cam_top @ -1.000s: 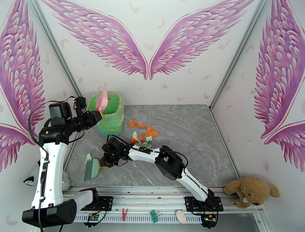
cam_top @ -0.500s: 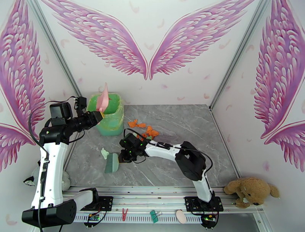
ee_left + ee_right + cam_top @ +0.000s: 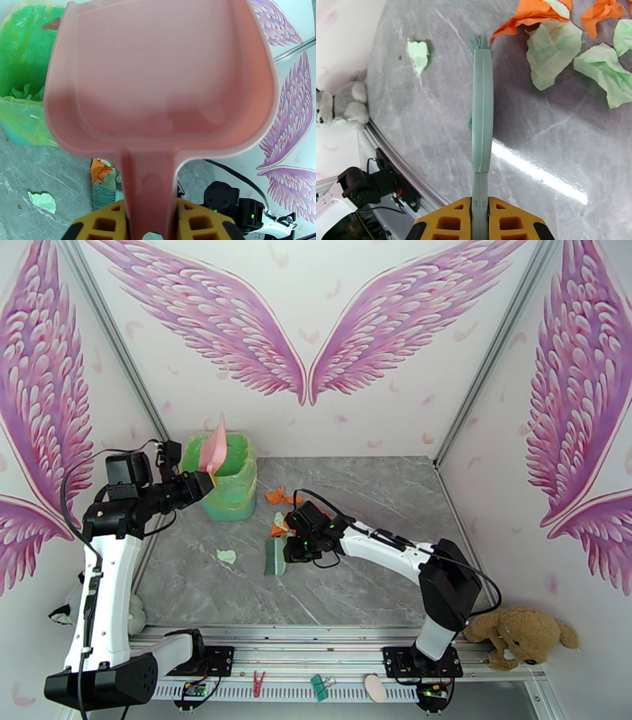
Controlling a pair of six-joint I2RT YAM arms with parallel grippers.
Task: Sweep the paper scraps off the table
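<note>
The left gripper [image 3: 150, 223] is clamping narrowly on the handle of a pink dustpan [image 3: 158, 79], which is tipping up beside a green-lined bin [image 3: 19, 51] at the upper left of the left wrist view. The right gripper [image 3: 480, 223] is pinching the handle of a green brush [image 3: 482, 106] running up the middle of its view over the table [image 3: 561, 158]. The paper scraps [image 3: 553, 47] are lying at the upper right, just beside the brush tip. One mint scrap [image 3: 418, 53] is lying apart at the upper left.
</note>
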